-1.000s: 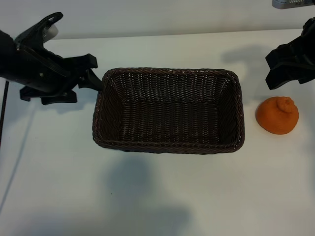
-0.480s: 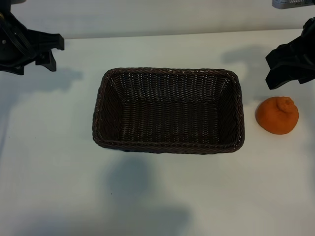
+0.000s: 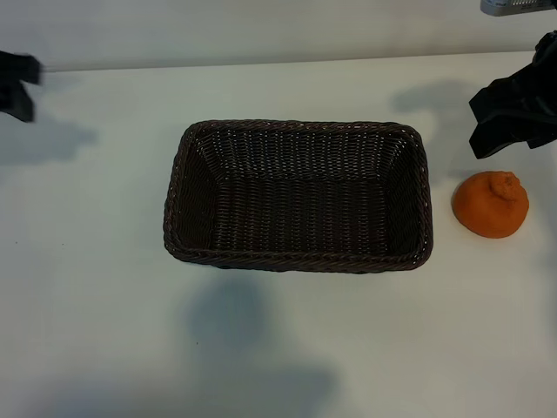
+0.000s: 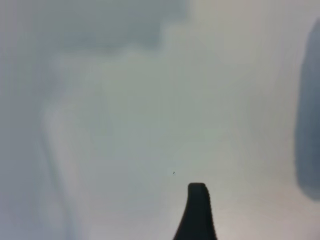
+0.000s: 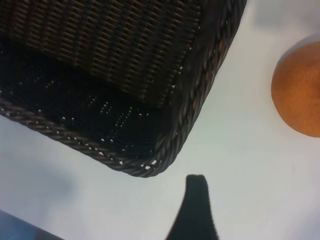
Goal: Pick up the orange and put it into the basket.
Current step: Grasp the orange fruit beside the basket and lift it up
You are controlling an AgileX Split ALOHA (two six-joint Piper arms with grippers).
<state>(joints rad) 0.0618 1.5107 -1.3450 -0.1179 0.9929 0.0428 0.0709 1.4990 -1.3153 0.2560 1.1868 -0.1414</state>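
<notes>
Right claw (image 3: pixel 509 117): spread, empty, hanging over the right end of the counter (image 3: pixel 104 331). No change from a second ago.

Left claw (image 3: pixel 17 85): spread, empty, now at the far-left edge of the exterior view. Parked against the left rim of the basket (image 3: pixel 296 261) a second ago; since pulled away leftward, well apart from it. In its wrist view, only bare counter past one fingertip (image 4: pixel 196 210).

Meaning for the task, as a judgement: left arm cleared out of the way, pick left to the right arm. Nothing grasped yet; basket empty.

Orange (image 3: pixel 491 205): resting on the counter, stem end up, just right of the basket and not touching it. Position relative to the right claw: just on the near side, close but apart. In the right wrist view, beside the basket corner (image 5: pixel 200 100).

Next, likely: lower the right claw over the orange, then close.
</notes>
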